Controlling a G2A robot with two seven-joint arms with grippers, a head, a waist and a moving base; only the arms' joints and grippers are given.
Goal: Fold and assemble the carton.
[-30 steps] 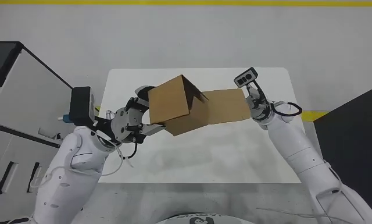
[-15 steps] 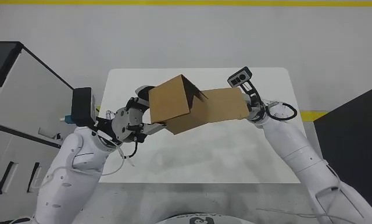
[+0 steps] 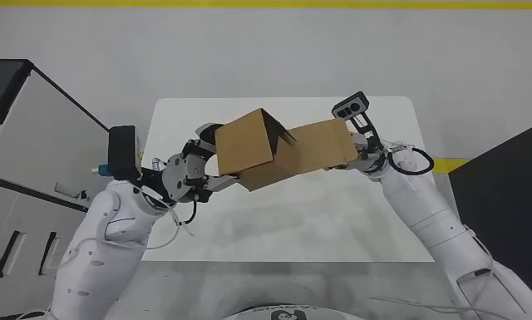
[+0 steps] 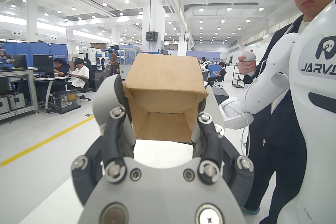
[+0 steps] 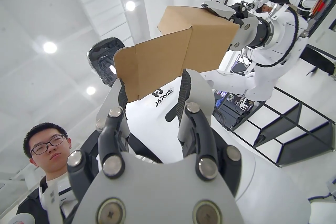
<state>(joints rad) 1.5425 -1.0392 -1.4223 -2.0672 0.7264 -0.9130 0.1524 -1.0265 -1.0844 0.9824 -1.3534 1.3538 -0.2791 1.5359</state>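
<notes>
The brown carton (image 3: 248, 147) hangs in the air over the white table (image 3: 249, 228), one end open toward my left wrist camera (image 4: 162, 104). My left gripper (image 3: 214, 160) (image 4: 161, 93) is shut on it, one finger on each side wall. A long flap (image 3: 322, 145) (image 5: 155, 62) sticks out from the carton's other end. My right gripper (image 3: 359, 154) (image 5: 155, 83) is at that flap's outer end with its fingers about half open. One finger touches the flap's tab corner (image 5: 123, 70), and the flap's edge lies between the two fingers.
A dark cabinet (image 3: 33, 129) stands off the table's left side and a black rack (image 3: 499, 187) off its right side. A yellow floor line (image 3: 266, 3) runs beyond the far edge. The tabletop under the carton is bare.
My right gripper shifted a little and the flap's outer end swung up and toward the table's far side. The left gripper and carton body drifted slightly right.
</notes>
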